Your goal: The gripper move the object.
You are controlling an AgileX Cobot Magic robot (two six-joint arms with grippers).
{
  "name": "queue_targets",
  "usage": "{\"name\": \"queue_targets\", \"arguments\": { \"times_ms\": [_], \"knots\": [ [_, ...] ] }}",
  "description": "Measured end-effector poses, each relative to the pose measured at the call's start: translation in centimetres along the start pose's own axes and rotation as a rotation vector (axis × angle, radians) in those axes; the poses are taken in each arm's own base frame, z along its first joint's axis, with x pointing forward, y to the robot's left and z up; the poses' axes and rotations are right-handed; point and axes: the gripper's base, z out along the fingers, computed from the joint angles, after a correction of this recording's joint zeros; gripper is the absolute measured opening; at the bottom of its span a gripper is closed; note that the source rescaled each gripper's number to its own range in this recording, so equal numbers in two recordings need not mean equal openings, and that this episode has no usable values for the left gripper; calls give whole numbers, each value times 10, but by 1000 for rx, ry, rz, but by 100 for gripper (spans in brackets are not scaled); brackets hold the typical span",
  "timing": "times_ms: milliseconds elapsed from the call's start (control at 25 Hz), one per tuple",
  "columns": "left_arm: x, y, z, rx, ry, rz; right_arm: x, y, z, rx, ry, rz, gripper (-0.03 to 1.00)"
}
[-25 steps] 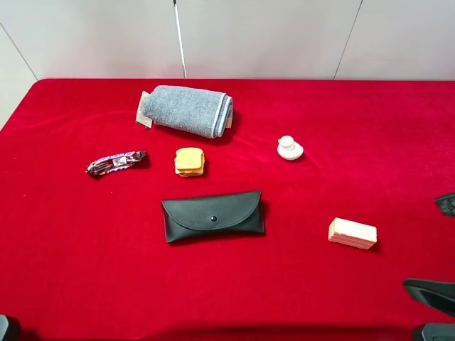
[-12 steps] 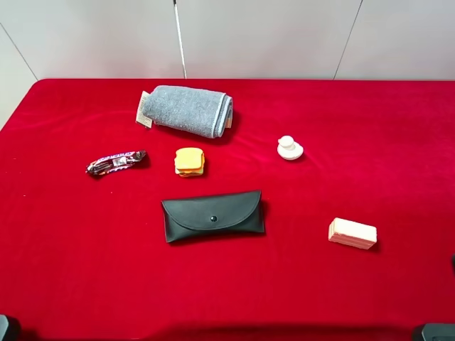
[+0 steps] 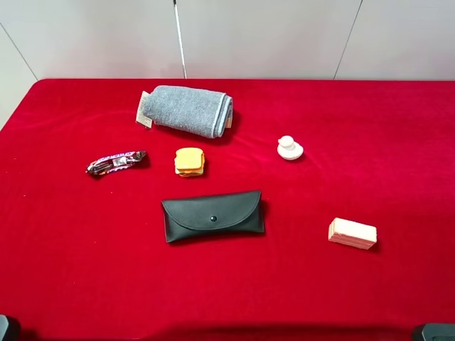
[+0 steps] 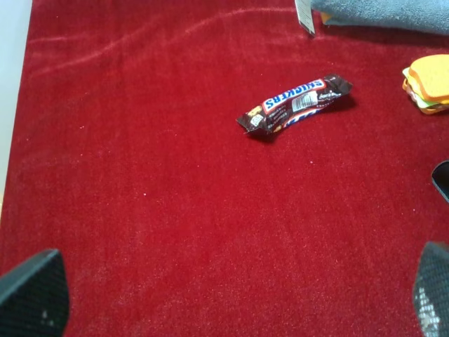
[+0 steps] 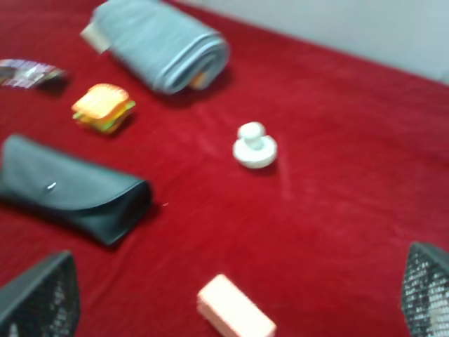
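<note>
The toy sandwich (image 3: pixel 189 162), orange-tan bread with yellow and dark layers, lies on the red cloth between the grey towel and the black case. It also shows in the left wrist view (image 4: pixel 428 83) and the right wrist view (image 5: pixel 104 107). Neither gripper shows in the high view. My left gripper (image 4: pixel 231 298) is open and empty, well back from the sandwich, with its fingertips (image 4: pixel 31 295) wide apart. My right gripper (image 5: pixel 231 295) is open and empty, far from the sandwich; its view is blurred.
A rolled grey towel (image 3: pixel 186 110) lies behind the sandwich and a Snickers bar (image 3: pixel 116 163) to its left. A black case (image 3: pixel 212 215) lies in front. A white knob (image 3: pixel 289 148) and a pale pink block (image 3: pixel 352 233) lie on the right.
The right arm, seen at the right edge a second ago, has drawn back out of the high view. The things on the table have not moved.
</note>
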Motion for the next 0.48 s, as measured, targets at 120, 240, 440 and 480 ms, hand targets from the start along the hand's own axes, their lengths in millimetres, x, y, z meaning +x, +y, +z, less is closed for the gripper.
{"name": "queue_targets", "arguments": {
  "times_ms": [120, 240, 440, 480],
  "knots": [
    [0, 0, 0, 0, 0, 0, 0, 2, 0, 63, 0, 19, 100],
    [0, 0, 0, 0, 0, 0, 0, 3, 0, 126, 0, 46, 100],
    [0, 0, 0, 0, 0, 0, 0, 4, 0, 247, -2, 99, 100],
    [0, 0, 0, 0, 0, 0, 0, 4, 0, 274, -2, 109, 100]
  ]
}}
